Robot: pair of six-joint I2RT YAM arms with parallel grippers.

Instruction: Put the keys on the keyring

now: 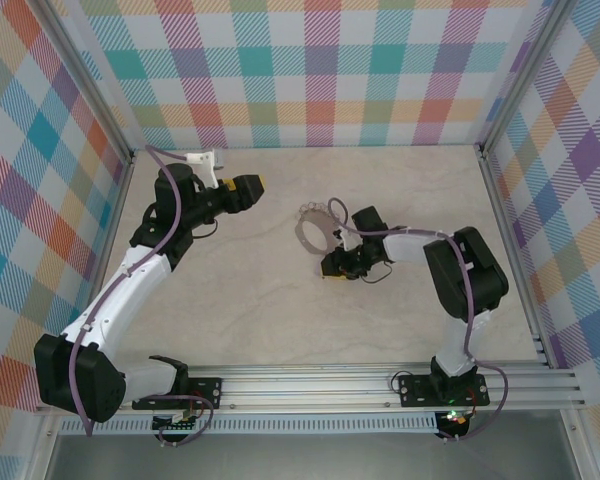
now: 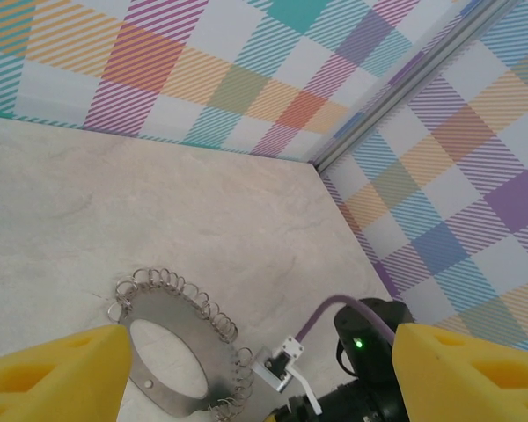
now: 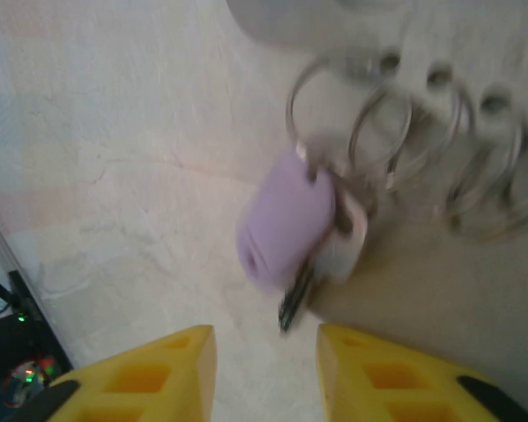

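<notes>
Top external view: two arms are counted, one keyring, one desk [image 1: 230, 300]. The keyring [image 1: 315, 226] is seen lying flat on the desk right of centre, its rim fringed with small loops. The right arm [image 1: 460, 275] is bent inward, and the right fingers [image 1: 330, 267] are placed at the near edge of the hoop. The left arm [image 1: 130, 280] is stretched toward the far left corner. The left fingers [image 1: 247, 186] are held well apart from the keyring and are pointed toward it. The key cannot be made out at this size.

Left wrist view: two yellow finger tips are recorded at the bottom corners, spread wide, with nothing between them – open. The keyring is seen between them on the desk as a flat metal hoop with one large hole. Its small wire loops [image 2: 213, 318] are strung close together around the rim and are too many to count surely. A purple cable [image 2: 321, 315] is noted beside it.

Right wrist view (blurred): one key [image 3: 286, 220], lilac-headed, is seen hanging from one small loop of the keyring. At least four loops are counted along the rim. The two yellow tips are parted below the key, nothing gripped – the blade tip is just above the gap.
</notes>
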